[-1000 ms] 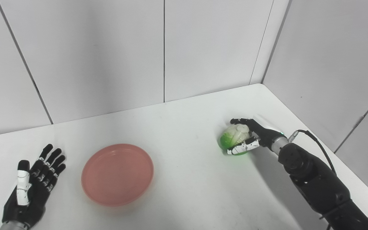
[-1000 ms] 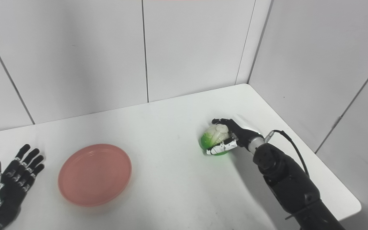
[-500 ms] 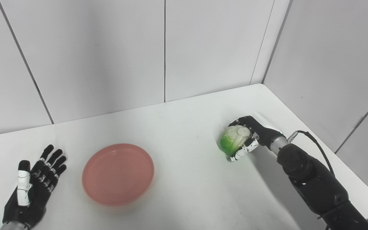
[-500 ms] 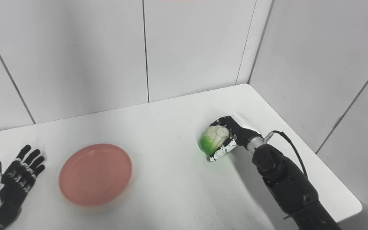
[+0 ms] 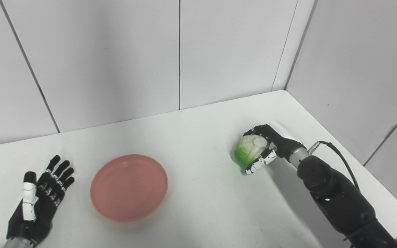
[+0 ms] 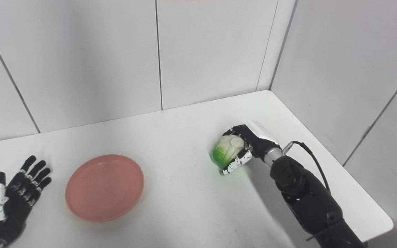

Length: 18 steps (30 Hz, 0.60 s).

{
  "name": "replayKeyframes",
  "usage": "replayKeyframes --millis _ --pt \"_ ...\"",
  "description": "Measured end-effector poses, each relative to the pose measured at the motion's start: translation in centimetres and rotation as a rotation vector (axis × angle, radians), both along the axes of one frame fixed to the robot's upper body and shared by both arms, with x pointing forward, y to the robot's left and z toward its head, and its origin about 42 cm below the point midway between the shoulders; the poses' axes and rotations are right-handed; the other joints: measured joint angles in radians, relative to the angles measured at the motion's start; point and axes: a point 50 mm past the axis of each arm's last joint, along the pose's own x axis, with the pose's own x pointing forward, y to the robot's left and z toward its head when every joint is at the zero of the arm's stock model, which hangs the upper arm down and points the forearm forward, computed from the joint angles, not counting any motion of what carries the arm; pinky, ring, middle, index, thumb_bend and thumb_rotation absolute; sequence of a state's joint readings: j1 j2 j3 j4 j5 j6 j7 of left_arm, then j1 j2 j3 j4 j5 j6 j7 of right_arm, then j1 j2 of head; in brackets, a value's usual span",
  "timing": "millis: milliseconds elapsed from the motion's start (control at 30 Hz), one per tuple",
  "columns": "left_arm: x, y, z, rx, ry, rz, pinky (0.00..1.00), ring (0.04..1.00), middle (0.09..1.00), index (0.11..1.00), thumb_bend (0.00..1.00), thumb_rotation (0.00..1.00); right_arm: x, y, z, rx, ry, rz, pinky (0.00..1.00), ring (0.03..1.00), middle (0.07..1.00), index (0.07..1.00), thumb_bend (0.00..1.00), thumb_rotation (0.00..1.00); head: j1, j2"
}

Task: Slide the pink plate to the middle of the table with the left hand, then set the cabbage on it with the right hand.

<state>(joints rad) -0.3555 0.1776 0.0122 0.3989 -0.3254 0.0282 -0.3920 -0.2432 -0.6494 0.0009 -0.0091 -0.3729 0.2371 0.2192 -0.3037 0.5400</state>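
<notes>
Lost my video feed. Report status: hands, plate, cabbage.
Right hand shut on cabbage, fingers wrapped round it. Left hand open, resting left of pink plate. Plate bare. Table between cabbage and plate unobstructed.

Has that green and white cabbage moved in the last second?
Yes. The green and white cabbage, held in the right hand, has shifted slightly left, toward the round pink plate.

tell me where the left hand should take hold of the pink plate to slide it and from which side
Best at the raised rim on the pink plate's left edge, coming in from the left, probably. The plate lies flat and shallow on the table, so only the low rim offers a catch, and that edge faces the open left hand resting palm up beside it.
</notes>
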Motion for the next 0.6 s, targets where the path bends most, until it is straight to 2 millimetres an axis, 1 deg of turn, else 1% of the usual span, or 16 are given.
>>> replayKeyframes --millis 33,100,133,167,233,267,300,333,367,400,433,467,500,533,600 --pt "0.0 -0.2 0.0 -0.001 0.000 0.003 0.98 0.970 0.968 0.974 0.89 0.98 0.2 0.1 0.6 -0.007 -0.005 0.012 0.47 0.452 0.467 0.499 0.52 0.00 0.000 0.000" --pt "-0.1 -0.7 0.0 0.013 -0.003 0.011 0.98 0.968 0.968 0.975 0.90 0.98 0.6 0.2 1.7 -0.014 -0.014 0.024 0.48 0.459 0.473 0.491 0.52 0.00 0.043 -0.006" --pt "-0.1 -0.9 0.1 0.020 -0.006 0.014 0.98 0.968 0.968 0.977 0.90 0.99 0.8 0.5 2.3 -0.017 -0.022 0.038 0.48 0.456 0.476 0.493 0.52 0.00 0.043 -0.006" --pt "-0.3 -1.1 0.1 0.027 -0.010 0.020 0.98 0.969 0.969 0.979 0.90 0.99 1.0 0.8 2.9 -0.019 -0.028 0.054 0.48 0.450 0.477 0.497 0.52 0.00 0.048 -0.006" --pt "-0.4 -1.5 0.1 0.027 -0.011 0.031 0.99 0.974 0.974 0.981 0.89 1.00 1.4 1.6 4.0 -0.025 -0.032 0.092 0.45 0.441 0.475 0.504 0.52 0.00 0.092 -0.014" --pt "-0.5 -1.9 0.0 0.022 -0.010 0.032 0.99 0.973 0.974 0.982 0.89 1.00 1.5 2.1 4.5 -0.029 -0.031 0.108 0.45 0.441 0.475 0.506 0.52 0.00 0.092 -0.014" --pt "-0.5 -2.3 0.0 0.021 -0.010 0.032 0.99 0.972 0.975 0.985 0.89 1.00 1.8 2.5 5.0 -0.031 -0.029 0.125 0.44 0.441 0.475 0.506 0.52 0.00 0.122 -0.017" --pt "-0.5 -2.5 0.1 0.025 -0.012 0.038 0.99 0.972 0.975 0.985 0.89 1.00 2.1 2.9 5.4 -0.033 -0.029 0.141 0.44 0.441 0.475 0.506 0.52 0.00 0.123 -0.017" --pt "-0.6 -2.8 0.1 0.029 -0.014 0.045 0.99 0.973 0.975 0.988 0.88 1.00 2.3 3.3 5.7 -0.035 -0.028 0.159 0.41 0.430 0.476 0.514 0.52 0.00 0.126 -0.017" --pt "-0.7 -3.1 0.1 0.033 -0.017 0.055 1.00 0.973 0.975 0.990 0.88 1.00 2.6 3.7 6.0 -0.035 -0.026 0.177 0.40 0.423 0.476 0.519 0.52 0.00 0.156 -0.020" --pt "-0.8 -3.2 0.1 0.036 -0.018 0.060 1.00 0.974 0.976 0.992 0.88 1.00 2.8 4.0 6.3 -0.033 -0.029 0.190 0.37 0.410 0.475 0.527 0.52 0.00 0.156 -0.020" --pt "-0.8 -3.4 0.2 0.042 -0.020 0.066 1.00 0.972 0.973 0.989 0.88 1.00 3.1 4.5 6.6 -0.030 -0.036 0.204 0.34 0.395 0.474 0.534 0.51 0.00 0.208 -0.021" --pt "-0.8 -3.6 0.2 0.042 -0.020 0.070 1.00 0.972 0.972 0.988 0.88 1.00 3.3 4.8 6.8 -0.029 -0.038 0.214 0.33 0.391 0.474 0.537 0.51 0.00 0.213 -0.021" --pt "-0.9 -3.9 0.2 0.039 -0.019 0.078 1.00 0.975 0.974 0.990 0.88 1.00 3.6 5.3 7.0 -0.028 -0.041 0.234 0.33 0.389 0.474 0.538 0.51 0.00 0.235 -0.023" --pt "-0.9 -4.6 0.2 0.033 -0.016 0.092 1.00 0.979 0.976 0.994 0.88 1.00 3.7 6.4 7.2 -0.033 -0.043 0.274 0.34 0.389 0.474 0.538 0.51 0.00 0.242 -0.023"
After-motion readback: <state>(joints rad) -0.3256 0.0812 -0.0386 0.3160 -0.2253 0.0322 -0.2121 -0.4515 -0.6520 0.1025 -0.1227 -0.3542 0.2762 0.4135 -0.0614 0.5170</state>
